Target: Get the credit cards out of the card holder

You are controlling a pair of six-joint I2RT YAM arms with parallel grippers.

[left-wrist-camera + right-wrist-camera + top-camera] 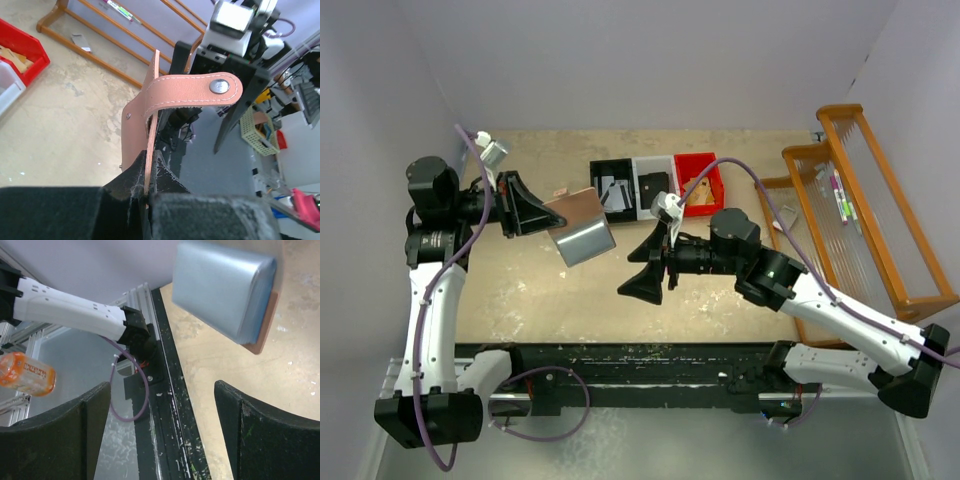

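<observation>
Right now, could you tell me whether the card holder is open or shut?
Open: the snap tab is unfastened, and the card holder shows its blue-grey inside beside the pink cover pinched in the left gripper.

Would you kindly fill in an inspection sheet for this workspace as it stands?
Surface: tan tabletop, speckled.
Job's things: card holder held up, open; flat grey pieces, perhaps credit cards, in the black bin.
Clutter: white bin and red bin, each holding something.
Pincers: left pincer shut on the card holder; right pincer open, holding nothing.
Cables: purple cable along each arm.
Surroundings: wooden rack at right; white walls.
</observation>
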